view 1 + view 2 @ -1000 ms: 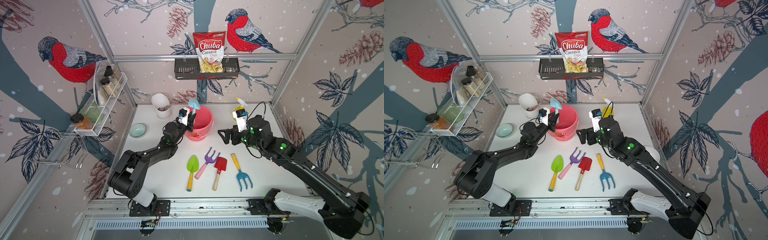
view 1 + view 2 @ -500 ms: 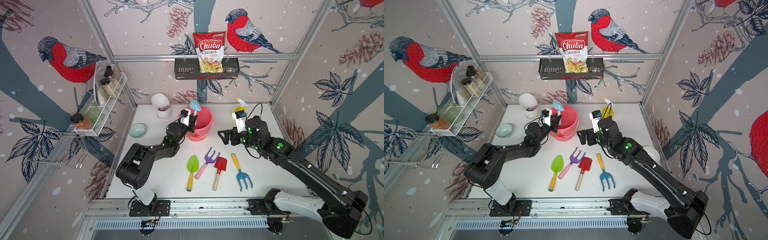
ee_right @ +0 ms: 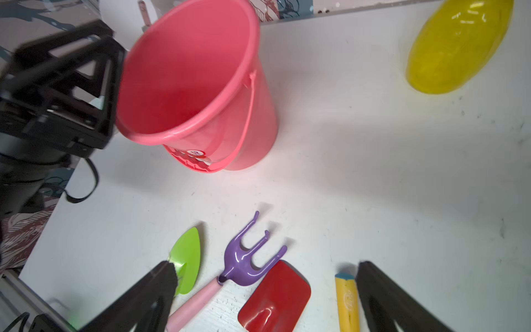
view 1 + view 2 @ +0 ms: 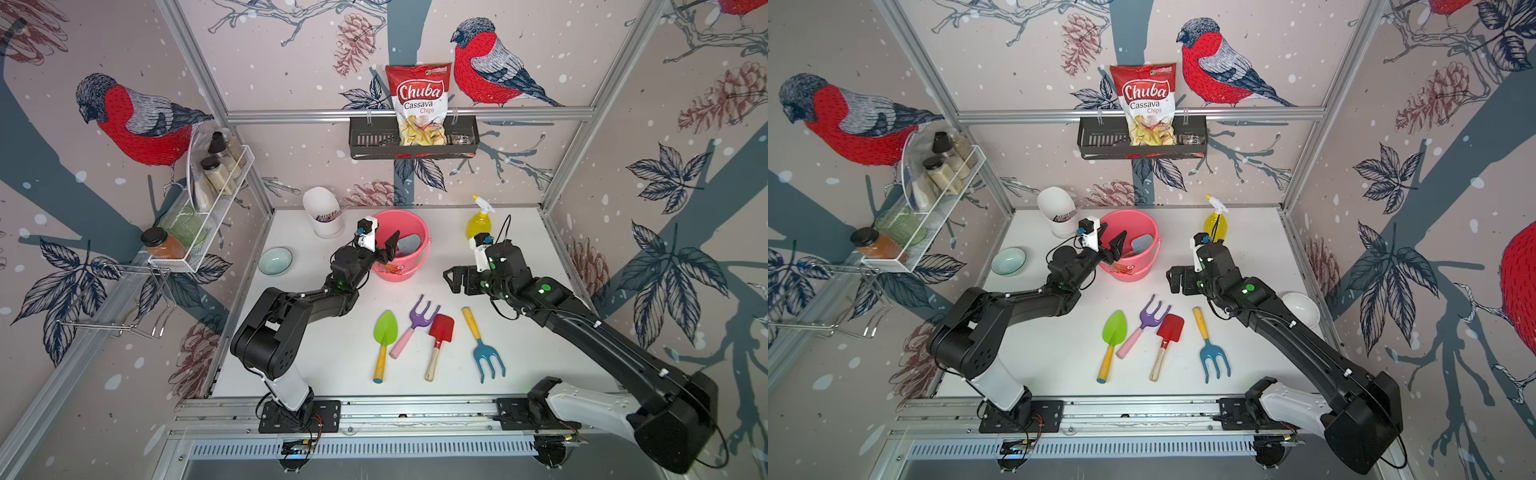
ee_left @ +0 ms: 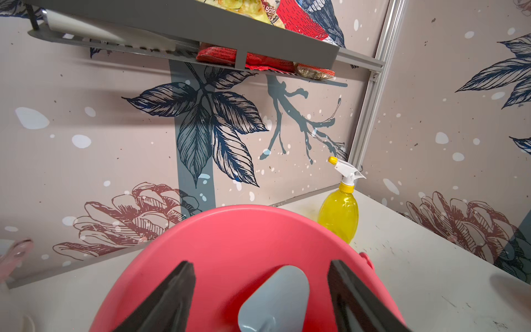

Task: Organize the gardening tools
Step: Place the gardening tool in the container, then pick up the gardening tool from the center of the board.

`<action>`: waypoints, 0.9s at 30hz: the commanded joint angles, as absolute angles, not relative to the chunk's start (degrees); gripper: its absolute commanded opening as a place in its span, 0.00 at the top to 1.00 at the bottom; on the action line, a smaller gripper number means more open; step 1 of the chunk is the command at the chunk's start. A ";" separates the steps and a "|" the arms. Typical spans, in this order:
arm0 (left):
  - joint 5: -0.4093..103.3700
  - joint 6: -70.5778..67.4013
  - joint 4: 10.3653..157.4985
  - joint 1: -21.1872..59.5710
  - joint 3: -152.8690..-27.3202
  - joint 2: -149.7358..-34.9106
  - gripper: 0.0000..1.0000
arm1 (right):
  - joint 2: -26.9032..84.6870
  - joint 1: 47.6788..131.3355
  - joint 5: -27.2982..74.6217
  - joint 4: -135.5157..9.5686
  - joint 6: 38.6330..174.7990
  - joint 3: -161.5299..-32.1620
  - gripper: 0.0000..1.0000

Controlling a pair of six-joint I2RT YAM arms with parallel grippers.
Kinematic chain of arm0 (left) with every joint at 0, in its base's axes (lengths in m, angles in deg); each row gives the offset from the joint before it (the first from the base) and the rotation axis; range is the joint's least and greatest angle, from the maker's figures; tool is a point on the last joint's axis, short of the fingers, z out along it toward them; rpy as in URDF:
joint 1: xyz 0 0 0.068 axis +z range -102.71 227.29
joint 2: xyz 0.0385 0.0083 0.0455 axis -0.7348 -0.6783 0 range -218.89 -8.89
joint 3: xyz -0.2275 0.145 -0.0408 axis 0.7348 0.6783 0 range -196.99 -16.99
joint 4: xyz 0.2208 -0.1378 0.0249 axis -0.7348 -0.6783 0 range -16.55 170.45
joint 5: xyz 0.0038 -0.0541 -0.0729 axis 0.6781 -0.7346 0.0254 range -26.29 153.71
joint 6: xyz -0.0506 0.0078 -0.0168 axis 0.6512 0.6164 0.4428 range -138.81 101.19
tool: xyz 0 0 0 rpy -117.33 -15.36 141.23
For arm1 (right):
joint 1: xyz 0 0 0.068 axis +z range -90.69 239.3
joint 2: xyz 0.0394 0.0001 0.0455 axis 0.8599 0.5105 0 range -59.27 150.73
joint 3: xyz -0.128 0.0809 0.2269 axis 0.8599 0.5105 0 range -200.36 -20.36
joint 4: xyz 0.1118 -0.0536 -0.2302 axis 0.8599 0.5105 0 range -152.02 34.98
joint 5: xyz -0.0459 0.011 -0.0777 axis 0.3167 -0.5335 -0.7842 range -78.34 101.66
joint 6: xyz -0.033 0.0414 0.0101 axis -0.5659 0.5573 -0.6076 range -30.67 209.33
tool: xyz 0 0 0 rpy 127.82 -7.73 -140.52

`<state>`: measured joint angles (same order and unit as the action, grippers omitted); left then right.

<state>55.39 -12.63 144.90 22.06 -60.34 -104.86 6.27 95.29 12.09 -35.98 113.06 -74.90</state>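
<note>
Elbow low, the left arm [image 4: 316,303] stretches to the pink bucket [image 4: 399,270], and the left gripper [image 4: 1111,244] hangs over its near rim, jaws spread and gripping nothing. Just past them the light-blue trowel [image 5: 275,299] stands inside the bucket, blade up (handle hidden). The right gripper [image 4: 454,280], also wide apart, hovers beside the bucket. In front of the bucket lie the green spade [image 4: 385,328], purple fork [image 4: 419,316] and red shovel [image 4: 441,328], heads toward it. The blue fork [image 4: 488,357] points its tines away.
</note>
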 commanded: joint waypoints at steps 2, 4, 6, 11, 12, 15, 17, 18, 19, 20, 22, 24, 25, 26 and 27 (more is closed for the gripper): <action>55.42 -11.81 148.49 21.90 -59.25 -102.67 0.16 | 8.39 95.05 11.14 -33.12 117.06 -70.99 0.00; 55.42 -11.95 148.15 21.48 -58.33 -101.12 0.13 | 10.16 95.07 10.54 -32.79 118.53 -69.18 0.00; 55.86 -12.42 147.43 20.87 -57.35 -99.20 0.11 | 11.48 95.14 9.50 -32.98 120.08 -67.44 0.00; 57.85 -15.10 142.15 18.59 -55.24 -91.93 0.04 | 13.86 95.10 4.82 -34.69 122.63 -63.43 0.00; 58.12 -15.49 141.05 18.18 -54.96 -90.45 0.04 | 14.40 95.03 4.30 -35.06 122.85 -62.96 0.00; 59.04 -15.09 136.33 16.92 -54.53 -85.75 0.03 | 16.61 94.77 4.31 -36.54 123.17 -61.82 0.04; 59.51 -14.01 132.94 16.38 -54.03 -82.59 0.03 | 18.21 94.58 4.89 -37.93 123.26 -61.03 0.08; 59.51 -13.52 131.64 16.31 -53.72 -81.29 0.03 | 18.92 94.50 5.25 -38.54 123.32 -60.68 0.09; 59.59 -12.77 130.47 16.19 -53.24 -79.79 0.03 | 19.53 94.36 5.71 -39.25 123.34 -60.23 0.11; 59.58 -12.38 128.89 16.11 -52.65 -78.37 0.03 | 19.96 94.22 6.18 -39.96 123.42 -59.77 0.14; 59.87 -12.07 126.65 15.93 -51.49 -75.72 0.04 | 20.78 94.18 6.64 -41.08 123.52 -59.17 0.17; 60.34 -11.95 124.78 15.78 -50.28 -73.45 0.03 | 21.76 93.98 6.20 -41.47 123.61 -59.03 0.20; 60.54 -11.89 124.02 15.69 -49.77 -72.44 0.03 | 22.19 93.90 5.91 -41.59 123.65 -59.03 0.23; 60.84 -11.78 123.09 15.58 -49.37 -71.58 0.03 | 22.62 93.82 5.78 -41.71 123.61 -59.03 0.26; 61.03 -11.78 122.57 15.49 -49.02 -70.94 0.03 | 23.01 93.66 5.77 -41.97 123.53 -58.94 0.29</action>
